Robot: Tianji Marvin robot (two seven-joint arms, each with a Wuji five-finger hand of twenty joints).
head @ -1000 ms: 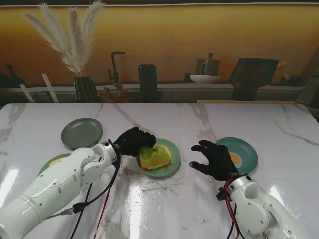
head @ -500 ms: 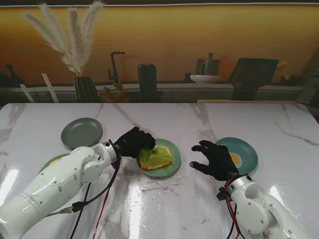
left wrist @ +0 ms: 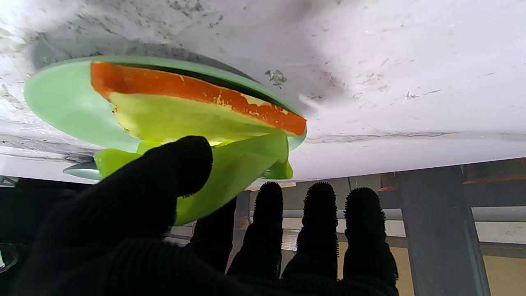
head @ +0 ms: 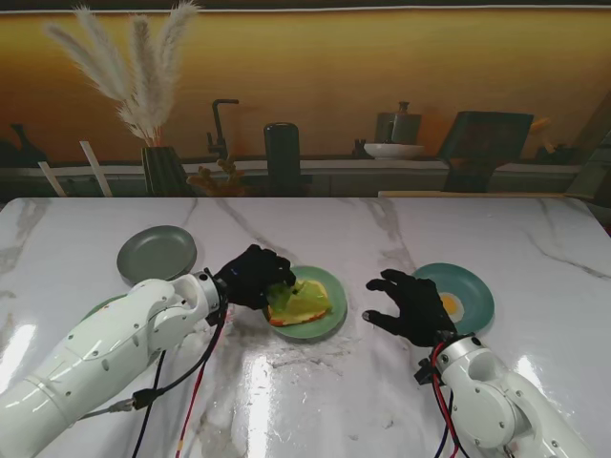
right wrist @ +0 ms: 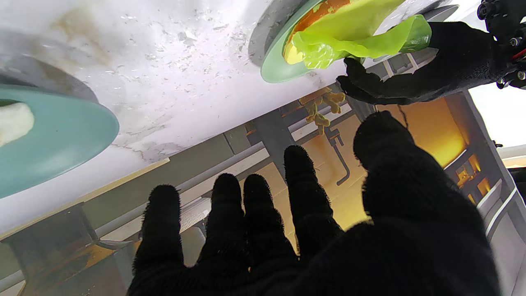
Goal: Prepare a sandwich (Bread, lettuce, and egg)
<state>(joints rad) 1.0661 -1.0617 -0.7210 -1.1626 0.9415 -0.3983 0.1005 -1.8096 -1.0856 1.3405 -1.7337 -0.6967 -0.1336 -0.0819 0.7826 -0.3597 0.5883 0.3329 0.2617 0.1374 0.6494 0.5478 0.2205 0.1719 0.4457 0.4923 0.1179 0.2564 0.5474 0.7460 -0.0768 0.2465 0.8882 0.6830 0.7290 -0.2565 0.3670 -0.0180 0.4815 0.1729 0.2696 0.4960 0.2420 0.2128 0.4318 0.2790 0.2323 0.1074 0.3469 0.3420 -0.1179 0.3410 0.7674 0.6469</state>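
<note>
A slice of bread [head: 307,307] [left wrist: 197,88] with a brown crust lies on the light green plate [head: 334,303] [left wrist: 57,107] in the middle of the table. A green lettuce leaf [head: 286,299] [left wrist: 234,168] [right wrist: 361,41] rests on it, its near-left edge touched by my opening left hand [head: 252,276] [left wrist: 172,230]. My right hand [head: 410,303] [right wrist: 312,230] hovers open between that plate and the teal plate [head: 473,291] [right wrist: 53,135]. On the teal plate sits a fried egg [head: 452,306] [right wrist: 14,121].
An empty grey-green plate [head: 157,254] sits at the far left. Another green plate [head: 103,309] is mostly hidden under my left arm. A vase of pampas grass [head: 162,170], a dark cylinder [head: 283,157] and a tap stand beyond the table's far edge.
My left hand has shifted slightly, opening to release the lettuce onto the bread; the leaf sits a bit lower and flatter. The right hand has stayed in place.
</note>
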